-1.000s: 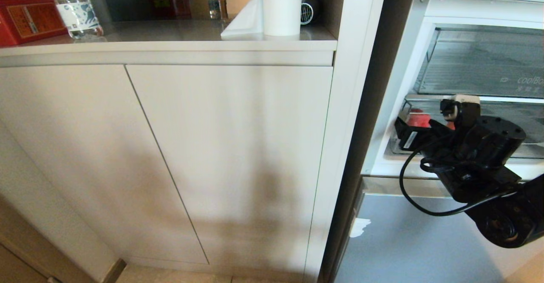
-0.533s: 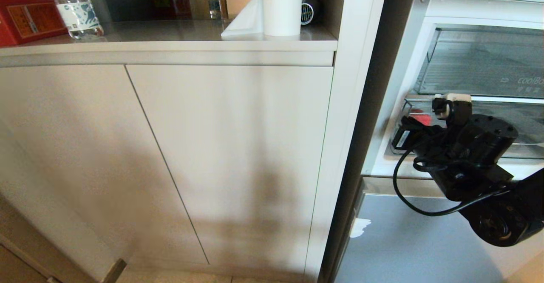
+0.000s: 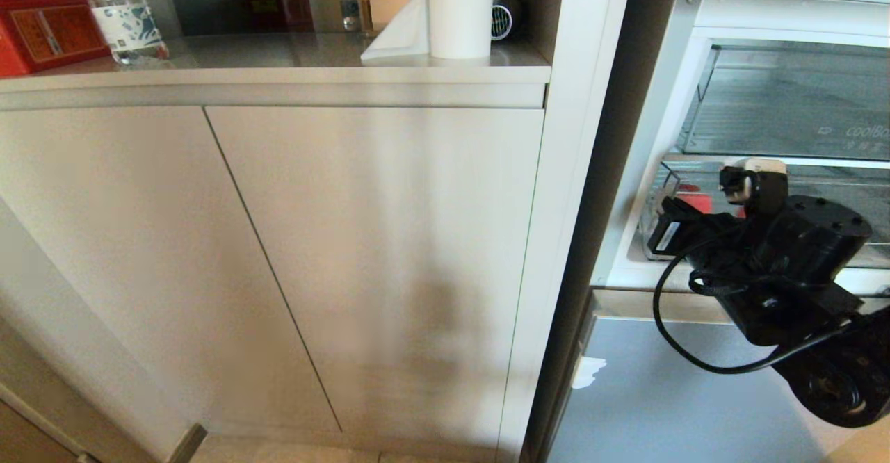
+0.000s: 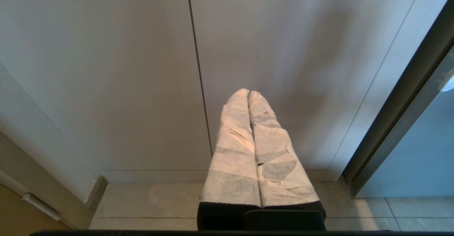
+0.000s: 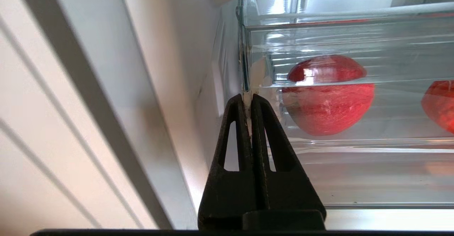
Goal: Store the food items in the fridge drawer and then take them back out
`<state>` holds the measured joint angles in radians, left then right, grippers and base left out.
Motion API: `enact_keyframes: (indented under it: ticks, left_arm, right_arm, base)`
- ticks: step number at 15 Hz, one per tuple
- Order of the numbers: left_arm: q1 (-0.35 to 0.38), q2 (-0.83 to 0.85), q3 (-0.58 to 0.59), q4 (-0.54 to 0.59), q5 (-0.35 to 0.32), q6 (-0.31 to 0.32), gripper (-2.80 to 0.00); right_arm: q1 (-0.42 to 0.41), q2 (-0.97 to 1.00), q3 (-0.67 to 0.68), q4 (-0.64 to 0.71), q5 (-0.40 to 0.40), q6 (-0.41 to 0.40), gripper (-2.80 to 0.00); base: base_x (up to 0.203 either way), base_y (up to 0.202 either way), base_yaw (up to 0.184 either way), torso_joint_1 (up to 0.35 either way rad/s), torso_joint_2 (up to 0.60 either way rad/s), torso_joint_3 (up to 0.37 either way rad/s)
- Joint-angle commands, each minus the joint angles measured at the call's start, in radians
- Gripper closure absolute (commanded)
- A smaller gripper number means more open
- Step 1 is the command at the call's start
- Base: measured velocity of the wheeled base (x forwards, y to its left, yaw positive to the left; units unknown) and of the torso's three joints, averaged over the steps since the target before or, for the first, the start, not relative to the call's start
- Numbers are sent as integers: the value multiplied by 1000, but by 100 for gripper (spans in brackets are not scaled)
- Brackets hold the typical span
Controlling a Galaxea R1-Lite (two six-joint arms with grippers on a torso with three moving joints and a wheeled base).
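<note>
Pale cabinet doors [image 3: 278,254] fill the left of the head view, under a table [image 3: 278,74] carrying a white paper-towel roll [image 3: 460,12] and a clear water bottle [image 3: 122,11]. To the right stands the open fridge. Its wide, shallow, clear plastic fridge drawer [image 5: 354,165] holds a roundish red food item [image 5: 328,97] near the front left corner, with a second red piece [image 5: 439,105] further along. The right tool [image 5: 248,103] is clamped on that corner's edge, fingers pressed together around the plastic. The left tool [image 4: 248,94], wrapped in white tape, is closed and empty, hanging before the cabinet doors.
</note>
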<state>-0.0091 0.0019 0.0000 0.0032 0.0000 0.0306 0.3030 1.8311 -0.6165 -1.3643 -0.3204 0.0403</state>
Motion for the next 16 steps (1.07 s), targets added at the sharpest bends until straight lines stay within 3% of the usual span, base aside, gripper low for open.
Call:
enact_keyframes:
  ticks: [1, 10, 16]
  left_arm:
    - [0, 1, 0, 0, 0, 0, 0]
    - [0, 1, 0, 0, 0, 0, 0]
    - [0, 1, 0, 0, 0, 0, 0]
  right_arm:
    - [4, -52, 48, -9, 0, 8, 0]
    - [35, -206, 249, -64, -5, 21, 0]
    - [114, -384, 429, -61, -47, 17, 0]
  base:
    - [0, 0, 0, 0, 0, 0]
    - [0, 0, 0, 0, 0, 0]
    - [0, 0, 0, 0, 0, 0]
